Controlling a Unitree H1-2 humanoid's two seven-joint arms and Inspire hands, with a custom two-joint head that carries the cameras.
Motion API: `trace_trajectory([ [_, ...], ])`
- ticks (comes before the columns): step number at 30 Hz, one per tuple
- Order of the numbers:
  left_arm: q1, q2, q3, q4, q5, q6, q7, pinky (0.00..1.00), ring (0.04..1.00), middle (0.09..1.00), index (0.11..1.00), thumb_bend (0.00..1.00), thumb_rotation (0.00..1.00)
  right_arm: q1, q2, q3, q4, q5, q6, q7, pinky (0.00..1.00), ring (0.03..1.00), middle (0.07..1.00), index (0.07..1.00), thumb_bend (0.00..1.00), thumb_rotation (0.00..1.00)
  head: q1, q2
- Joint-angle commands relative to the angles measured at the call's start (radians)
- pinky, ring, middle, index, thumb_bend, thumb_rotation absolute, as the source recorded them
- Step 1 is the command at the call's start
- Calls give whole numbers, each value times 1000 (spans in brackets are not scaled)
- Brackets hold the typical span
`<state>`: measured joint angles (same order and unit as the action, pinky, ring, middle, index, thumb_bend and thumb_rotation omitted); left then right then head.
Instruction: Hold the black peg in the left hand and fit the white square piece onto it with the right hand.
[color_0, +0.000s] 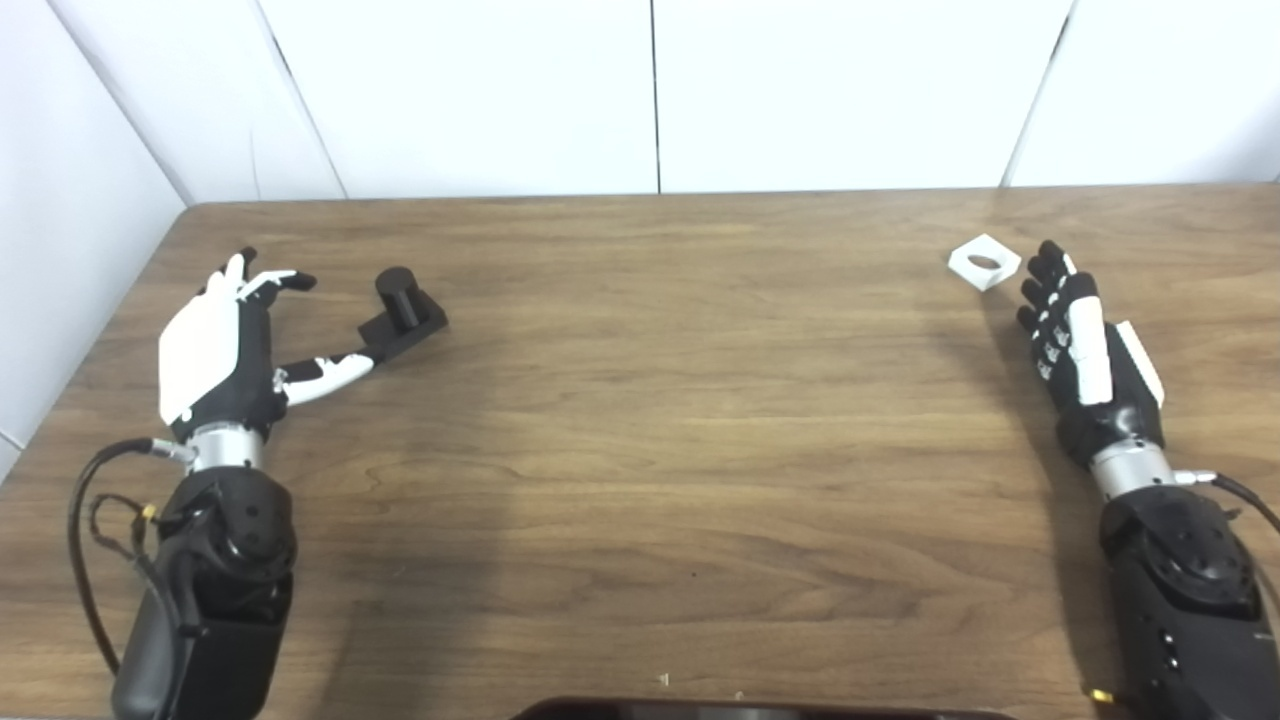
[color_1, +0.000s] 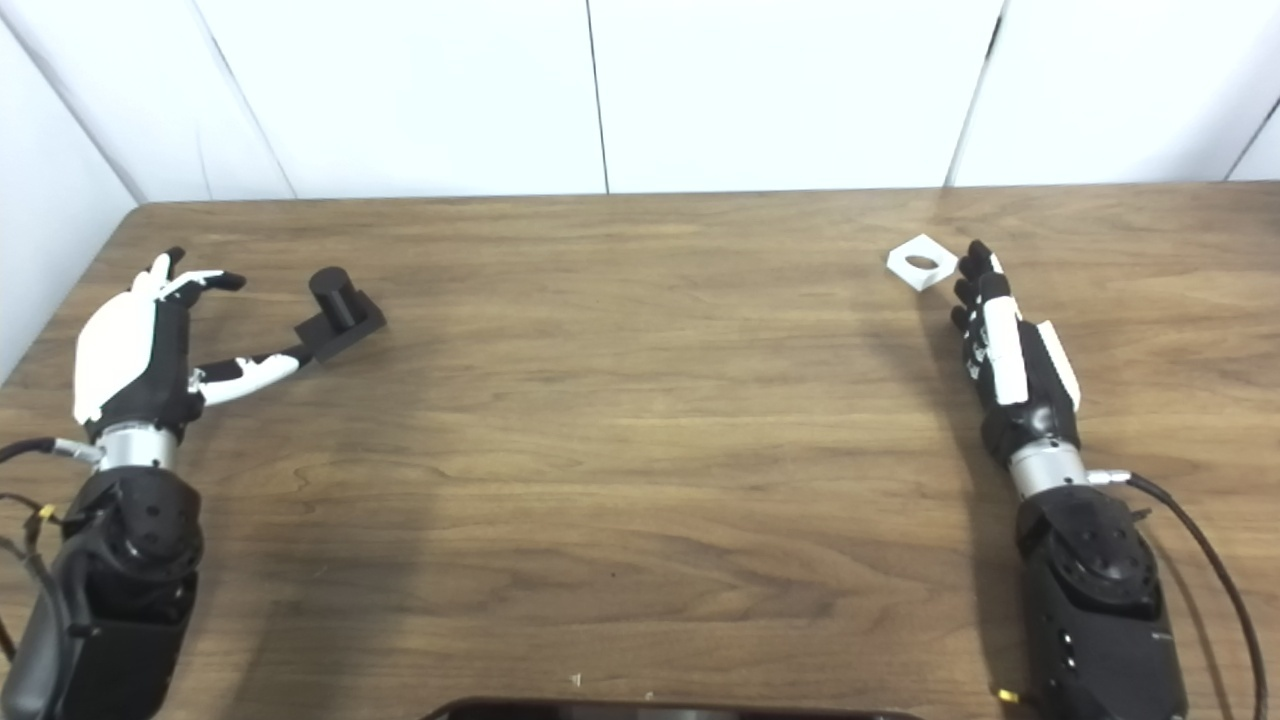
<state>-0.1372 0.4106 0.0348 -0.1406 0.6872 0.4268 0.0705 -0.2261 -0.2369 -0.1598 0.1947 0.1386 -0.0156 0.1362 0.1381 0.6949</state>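
Note:
The black peg (color_0: 403, 311), a short cylinder on a square black base, stands upright on the wooden table (color_0: 650, 420) at the left. My left hand (color_0: 225, 345) moves, open, above the table just left of it, thumb stretched out so its tip reaches the base's near corner; nothing is held. The white square piece (color_0: 984, 262), with a round hole in its middle, lies flat at the far right. My right hand (color_0: 1080, 345) is open just below and right of it, fingers straight and pointing up toward it, with the tips close to the piece but apart from it.
White wall panels (color_0: 650, 90) stand behind the table's far edge. A dark curved object (color_0: 760, 710) shows at the bottom centre edge. A cable (color_0: 85, 560) loops off my left forearm, another (color_1: 1200, 550) off the right wrist.

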Motion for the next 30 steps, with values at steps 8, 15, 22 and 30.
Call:
trace_trajectory([
  [8, -89, 39, -26, 43, 63, -3, 3, 1000, 1000, 1000, 743, 826, 357, 5, 16, 4, 20, 30, -26, 17, 1000, 1000, 1000, 1000, 598, 1000, -9, -4],
  [15, -125, 47, -49, 87, 65, -12, -1, 1000, 1000, 995, 737, 847, 375, 14, 16, 10, 10, 7, -21, 4, 1000, 1000, 1000, 1000, 606, 1000, -16, -5],
  [22, -154, 54, -79, 123, 73, -13, -25, 1000, 1000, 999, 733, 825, 333, 21, 18, 7, -8, 0, -9, -5, 1000, 1000, 1000, 1000, 595, 1000, -21, -8],
  [30, -186, 70, -126, 156, 97, -4, -54, 1000, 1000, 976, 730, 850, 371, 26, 17, 2, -17, 4, 0, -7, 1000, 1000, 1000, 1000, 586, 1000, -21, -7],
])
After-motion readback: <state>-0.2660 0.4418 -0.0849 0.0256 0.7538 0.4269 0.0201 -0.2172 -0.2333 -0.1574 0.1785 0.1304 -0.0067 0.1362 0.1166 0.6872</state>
